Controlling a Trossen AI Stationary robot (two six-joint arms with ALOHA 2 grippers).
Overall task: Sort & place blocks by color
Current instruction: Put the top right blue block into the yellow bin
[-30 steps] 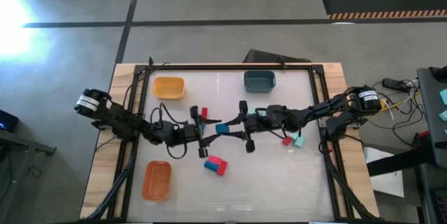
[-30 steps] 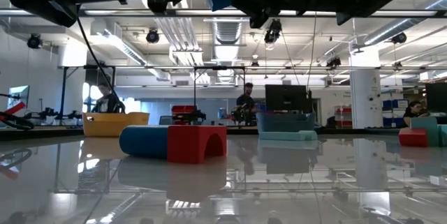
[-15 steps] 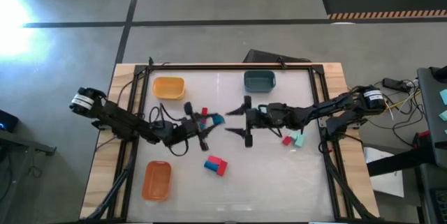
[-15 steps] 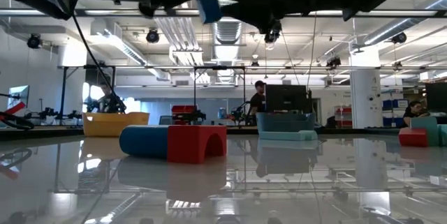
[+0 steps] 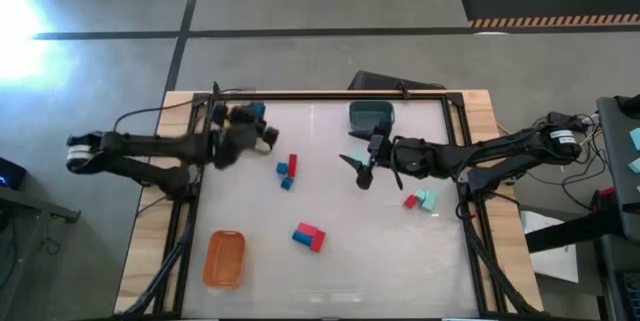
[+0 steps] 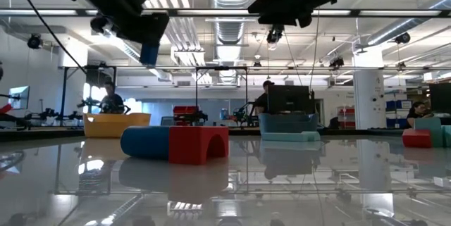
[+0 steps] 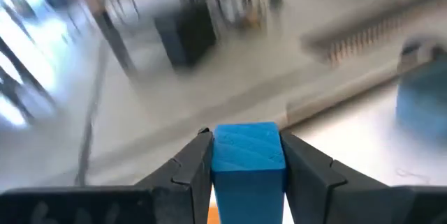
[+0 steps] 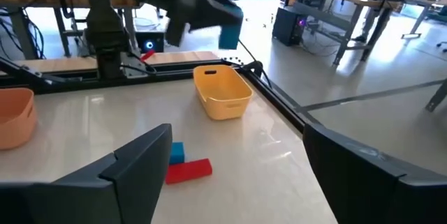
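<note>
- Nearest, in the low view, a blue rounded plastic bar (image 6: 144, 143) and a red arched plastic block (image 6: 198, 144) lie touching on the glossy white table (image 5: 400, 251), towards 6 o'clock, unsorted.
- At 8 o'clock the orange plastic tray (image 5: 224, 258) looks empty.
- Centrally, a small red bar (image 5: 293, 165) and two small blue cubes (image 5: 285, 176) lie loose; at 3 o'clock, a red block (image 5: 410, 201) and a pale mint-green block (image 5: 428, 200) also wait.
- Right claw (image 5: 357, 170) hovers near centre, fingers apart, empty.
- Farther, at 11 o'clock, the left claw (image 7: 246, 155) is clamped on a blue plastic block (image 7: 248, 160), held over the yellow plastic tray (image 8: 222, 92).
- At 12 o'clock the dark teal-grey tray (image 5: 371, 114) stands; its contents are unclear.
- Sorting seems barely begun; most blocks remain.
</note>
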